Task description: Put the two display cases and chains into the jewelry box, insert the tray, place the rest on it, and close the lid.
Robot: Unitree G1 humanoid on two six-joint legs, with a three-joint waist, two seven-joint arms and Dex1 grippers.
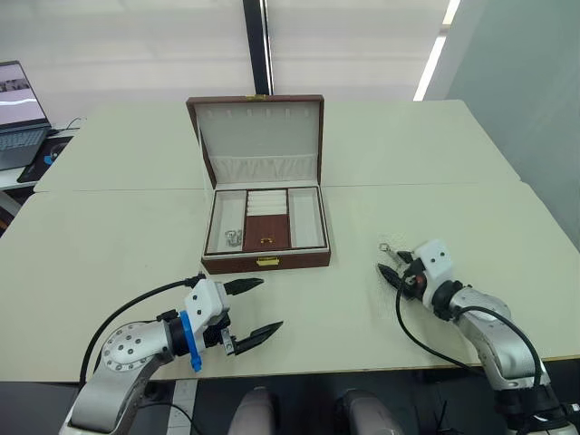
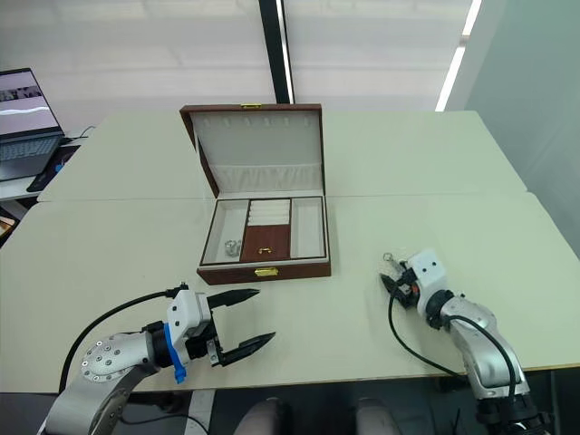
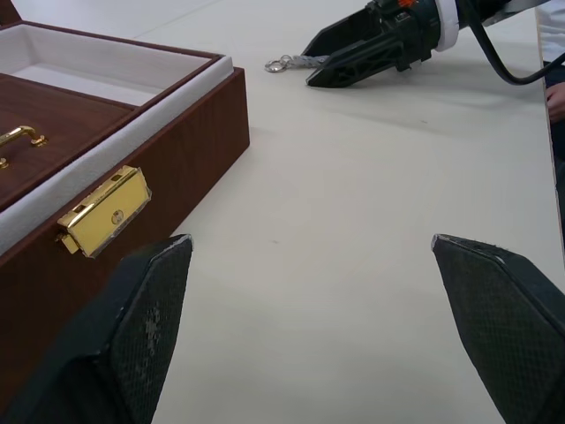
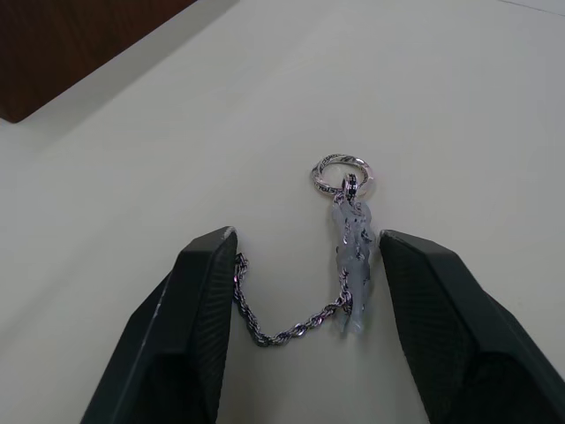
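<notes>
A reddish-brown jewelry box [image 1: 265, 261] stands open near the middle of a pale table [image 1: 109, 245], its lid [image 1: 258, 140] raised behind it, cream lining and a row of hooks facing forward. The tray [image 1: 266, 218] already sits inside, with cream side compartments, ring rolls and a dark red centre bearing a small gold handle. Something small and silvery lies in the tray's left compartment; what it is cannot be told.

To the right of the box, apart from it and nearer the table's front edge, lies 1 short silvery chain [image 4: 346, 256] with a ring at one end and a pale, translucent charm below the ring. The right gripper [image 4: 305, 296] is down at the table with its 2 black fingers spread on either side of the chain, not closed on it; a loop of links touches one finger [image 4: 199, 309] near its tip.

In front of the box, the left gripper [image 1: 256, 310] hovers with its fingers wide apart, holding nothing, the gold clasp [image 3: 99, 210] just ahead of it.

The chain looks very light, limp and slippery, likely to slump or slide if pinched at 1 link. The charm and ring end seems the firmest place to take hold. It lies flat on the table, so the fingertips probably need to press right down to the surface.
</notes>
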